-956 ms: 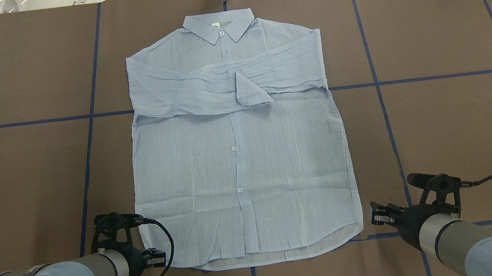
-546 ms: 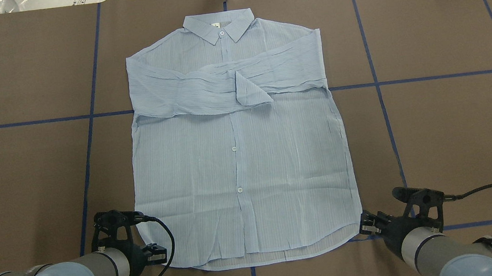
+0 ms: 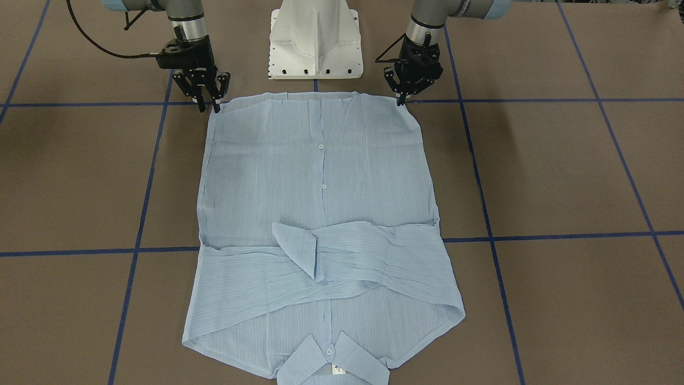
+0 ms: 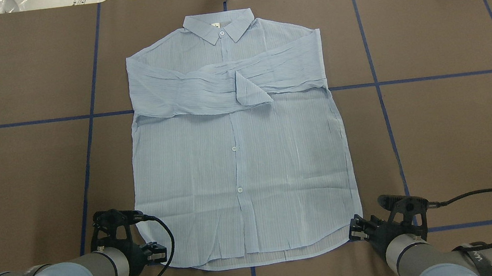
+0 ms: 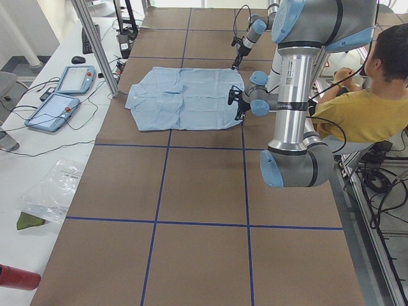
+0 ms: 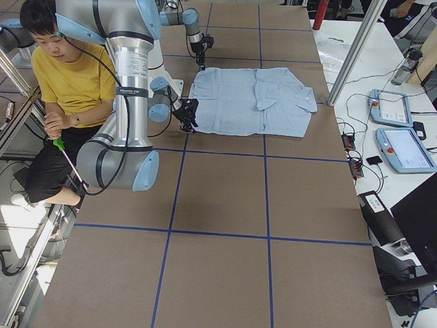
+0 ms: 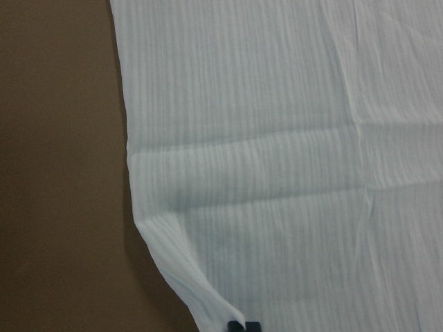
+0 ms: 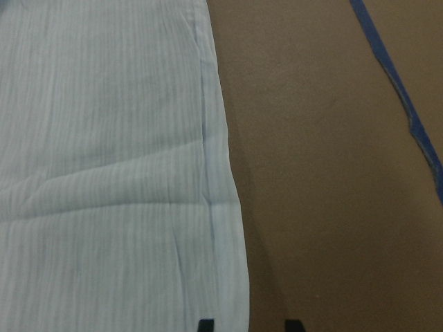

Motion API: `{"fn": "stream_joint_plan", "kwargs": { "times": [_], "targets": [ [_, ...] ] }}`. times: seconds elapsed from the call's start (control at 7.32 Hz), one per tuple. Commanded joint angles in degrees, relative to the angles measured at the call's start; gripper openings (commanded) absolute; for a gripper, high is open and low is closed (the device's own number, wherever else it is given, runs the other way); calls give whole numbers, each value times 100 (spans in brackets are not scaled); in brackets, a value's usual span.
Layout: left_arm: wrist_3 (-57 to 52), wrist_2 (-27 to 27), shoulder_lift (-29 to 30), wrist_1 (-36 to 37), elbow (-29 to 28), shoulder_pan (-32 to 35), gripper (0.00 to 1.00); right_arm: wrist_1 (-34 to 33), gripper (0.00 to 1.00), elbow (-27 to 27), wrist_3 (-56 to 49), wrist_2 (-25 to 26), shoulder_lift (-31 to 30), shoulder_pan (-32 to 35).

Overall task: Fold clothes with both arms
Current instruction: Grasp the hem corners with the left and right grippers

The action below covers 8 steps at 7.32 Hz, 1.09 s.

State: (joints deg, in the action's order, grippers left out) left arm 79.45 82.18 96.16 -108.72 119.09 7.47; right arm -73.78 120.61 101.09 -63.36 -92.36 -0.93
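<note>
The light blue striped shirt (image 4: 239,157) lies flat on the brown table, buttons up, collar (image 4: 219,23) far from me, both sleeves folded across the chest (image 3: 342,256). My left gripper (image 4: 159,254) sits at the hem's left corner, fingertips pinched together on the fabric in the left wrist view (image 7: 243,325) and in the front view (image 3: 402,99). My right gripper (image 4: 354,230) is open at the hem's right corner (image 3: 209,102). In the right wrist view its fingertips (image 8: 205,324) straddle the shirt's edge (image 8: 228,228).
Blue tape lines (image 4: 380,95) grid the brown table cover. The white pedestal base (image 3: 315,37) stands just behind the hem. A seated person in yellow (image 5: 376,95) is beside the robot. Tablets (image 6: 399,130) and cables lie past the collar end.
My right gripper has moved left and down to the hem's right corner. My left gripper has shifted only slightly at the left corner. The shirt has not moved.
</note>
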Motion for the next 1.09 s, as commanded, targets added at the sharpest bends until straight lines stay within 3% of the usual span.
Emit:
{"fn": "stream_joint_plan", "kwargs": {
  "times": [0.0,0.27,0.41,0.55,0.96],
  "targets": [
    [0,-1,0,0,17,0,0,-128,45,-115,42,61,139,-91],
    [0,8,0,0,53,9,0,-128,40,-222,42,78,262,-92],
    [0,8,0,0,79,9,0,-128,10,-230,42,96,262,-92],
    [0,8,0,0,96,18,0,-128,0,-222,42,105,245,-74],
    [-18,52,-9,0,201,9,0,-172,0,14,165,105,26,-48]
  ]
}}
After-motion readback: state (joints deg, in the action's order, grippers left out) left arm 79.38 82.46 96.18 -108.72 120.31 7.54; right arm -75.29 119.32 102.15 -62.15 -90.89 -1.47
